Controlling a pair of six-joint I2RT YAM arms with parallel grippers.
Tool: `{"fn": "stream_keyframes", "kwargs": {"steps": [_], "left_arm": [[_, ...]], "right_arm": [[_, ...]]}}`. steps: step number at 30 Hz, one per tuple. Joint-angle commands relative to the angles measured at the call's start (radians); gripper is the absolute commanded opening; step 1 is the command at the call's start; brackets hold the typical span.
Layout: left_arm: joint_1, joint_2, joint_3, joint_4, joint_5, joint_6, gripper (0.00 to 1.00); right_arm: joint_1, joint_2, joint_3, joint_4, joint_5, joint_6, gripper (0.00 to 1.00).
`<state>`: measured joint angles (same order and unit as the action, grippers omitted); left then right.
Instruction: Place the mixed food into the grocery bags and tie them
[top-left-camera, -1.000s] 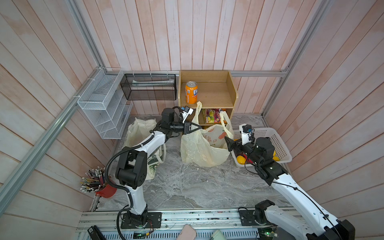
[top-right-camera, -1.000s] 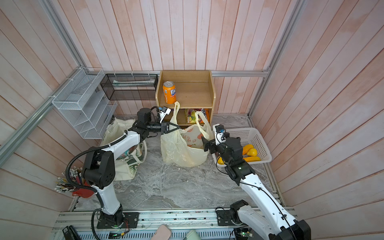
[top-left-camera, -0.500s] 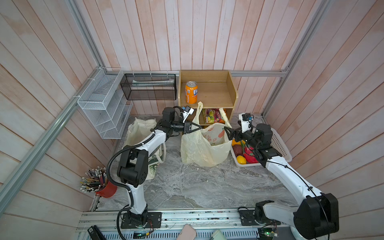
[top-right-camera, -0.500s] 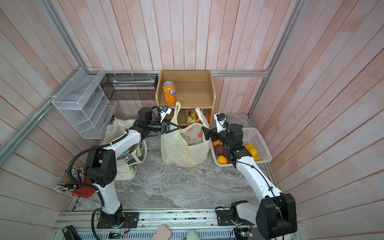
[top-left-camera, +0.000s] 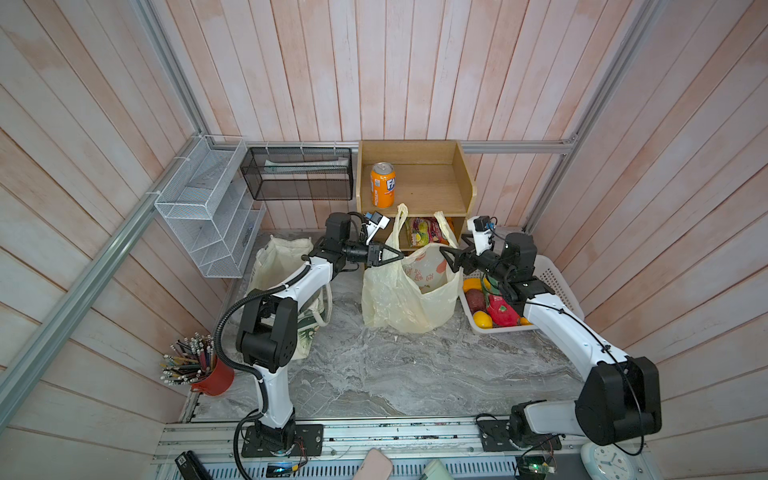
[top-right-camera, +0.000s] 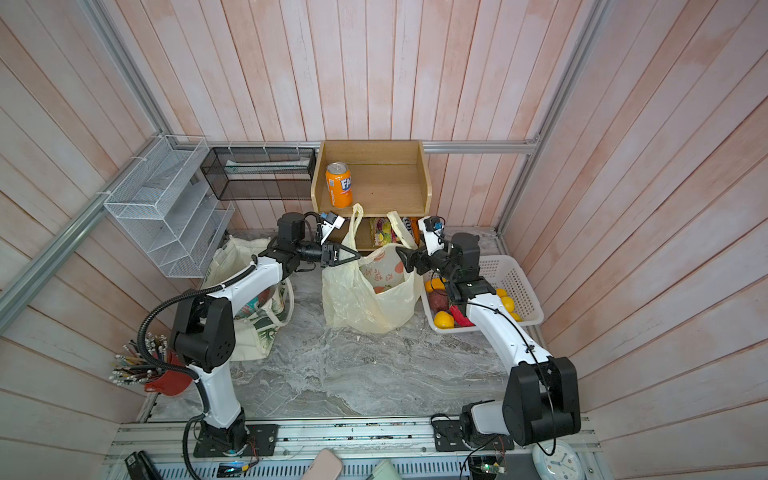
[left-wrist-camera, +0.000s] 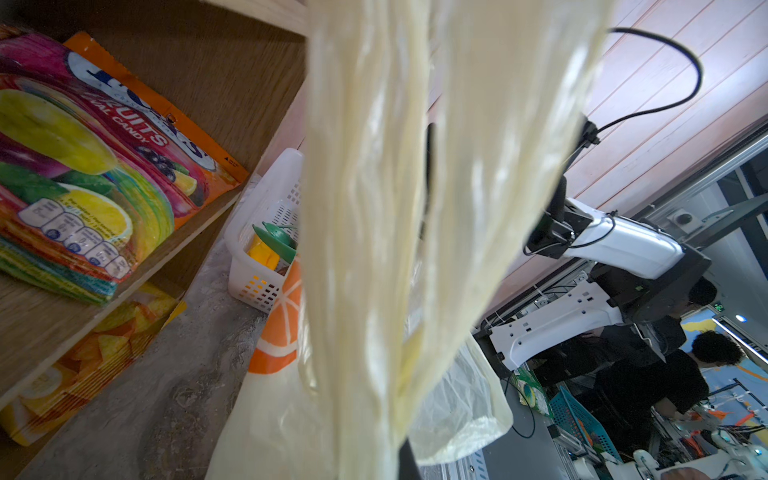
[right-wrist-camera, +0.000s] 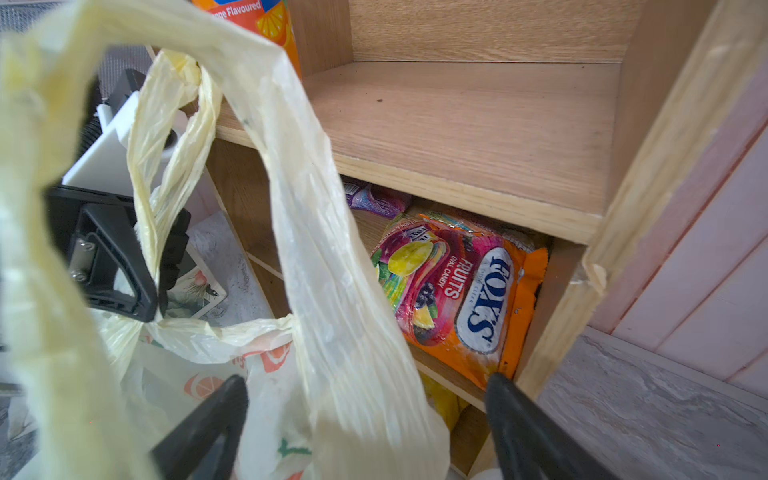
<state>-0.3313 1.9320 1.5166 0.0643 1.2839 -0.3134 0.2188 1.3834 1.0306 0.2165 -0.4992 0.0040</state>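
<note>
Plastic bag (top-left-camera: 399, 303), handle clenched in left gripper (top-left-camera: 399, 257) jaws; right gripper (top-left-camera: 449, 257) jaws wide around other handle

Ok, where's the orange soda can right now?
In both top views the orange soda can stands upright on the upper level of the wooden shelf, at its left end, behind the yellow plastic bag.
</note>
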Motion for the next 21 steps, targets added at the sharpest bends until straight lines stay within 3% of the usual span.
{"fn": "stream_keyframes", "kwargs": {"steps": [1,8,9,16,21], "left_arm": [[-0.009,0.029,0.034,-0.02,0.034,0.022,0.0],[-0.015,0.027,0.035,-0.024,0.029,0.02,0.0],[-0.015,0.023,0.034,-0.025,0.025,0.022,0.0],[-0.015,-0.03,-0.004,-0.04,-0.072,0.03,0.0],[-0.019,-0.068,-0.028,-0.034,-0.135,0.015,0.0]], "right_arm": [[-0.006,0.02,0.041,0.017,-0.068,0.013,0.67],[0.005,-0.014,0.016,0.042,-0.119,0.073,0.04],[0.009,-0.027,0.009,0.04,-0.113,0.076,0.0],[0.07,-0.14,-0.031,-0.044,0.022,0.065,0.0],[0.228,-0.19,-0.031,-0.168,0.329,-0.009,0.0]]}}
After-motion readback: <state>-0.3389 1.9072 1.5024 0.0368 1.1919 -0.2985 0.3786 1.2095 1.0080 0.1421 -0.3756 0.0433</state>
